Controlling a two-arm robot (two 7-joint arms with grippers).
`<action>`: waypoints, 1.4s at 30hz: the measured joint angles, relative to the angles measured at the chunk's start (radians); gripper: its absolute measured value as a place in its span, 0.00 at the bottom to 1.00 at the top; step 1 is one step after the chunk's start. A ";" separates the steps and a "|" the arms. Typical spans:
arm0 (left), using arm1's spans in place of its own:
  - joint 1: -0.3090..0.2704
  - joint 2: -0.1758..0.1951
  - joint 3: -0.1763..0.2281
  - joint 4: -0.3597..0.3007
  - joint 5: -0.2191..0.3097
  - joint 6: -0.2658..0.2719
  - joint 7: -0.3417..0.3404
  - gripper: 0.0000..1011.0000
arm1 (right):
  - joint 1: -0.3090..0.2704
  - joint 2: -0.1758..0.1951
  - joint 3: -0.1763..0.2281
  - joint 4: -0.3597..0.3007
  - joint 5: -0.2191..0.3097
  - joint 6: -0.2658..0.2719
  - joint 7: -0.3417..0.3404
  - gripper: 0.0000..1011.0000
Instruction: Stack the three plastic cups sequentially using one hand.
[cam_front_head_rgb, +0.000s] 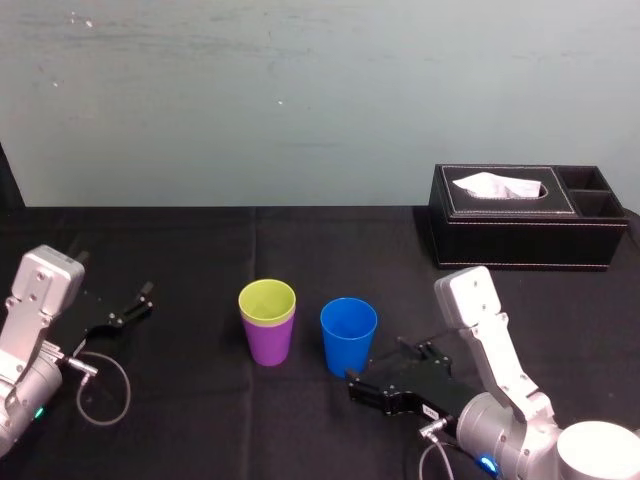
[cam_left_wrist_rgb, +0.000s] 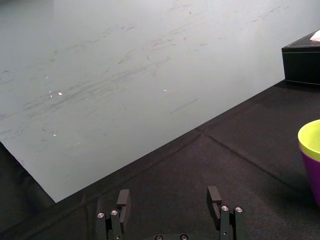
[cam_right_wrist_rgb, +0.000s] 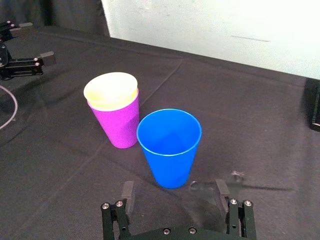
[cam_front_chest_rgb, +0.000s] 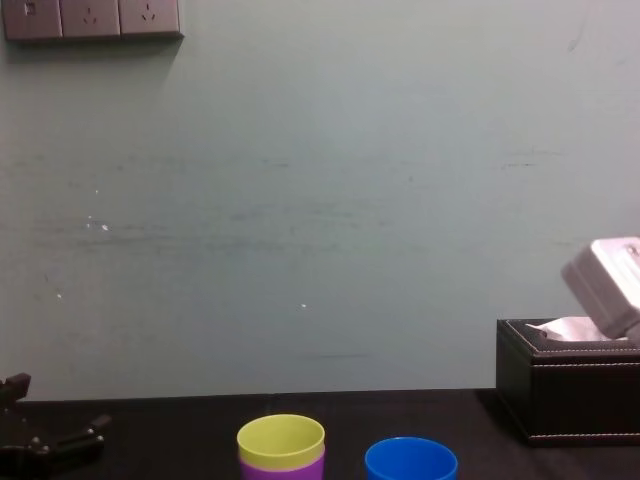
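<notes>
Smooth tapered yellow-green cup (cam_front_head_rgb: 267, 297) is nested in purple cup (cam_front_head_rgb: 269, 342); blue cup (cam_front_head_rgb: 348, 338) is set beside. Right gripper (cam_front_head_rgb: 377, 366) and left gripper (cam_front_head_rgb: 128, 307) are held spread, empty.

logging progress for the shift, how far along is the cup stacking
Done: the yellow-green cup sits nested in the purple cup. In hand: nothing yet; the right claw is open just short of the blue cup, which stands alone beside them. Remaining: stack the blue cup too. The left claw is parked, open.
</notes>
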 joint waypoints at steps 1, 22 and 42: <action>0.000 0.000 0.000 0.000 0.000 0.000 0.000 0.99 | 0.004 -0.002 -0.001 0.005 0.000 0.001 0.004 0.99; 0.000 0.000 0.000 0.000 0.000 0.000 0.000 0.99 | 0.064 -0.052 -0.020 0.102 -0.039 -0.020 0.030 0.99; 0.000 0.000 0.000 0.000 0.000 0.000 0.000 0.99 | 0.096 -0.094 -0.021 0.173 -0.061 -0.074 0.025 0.99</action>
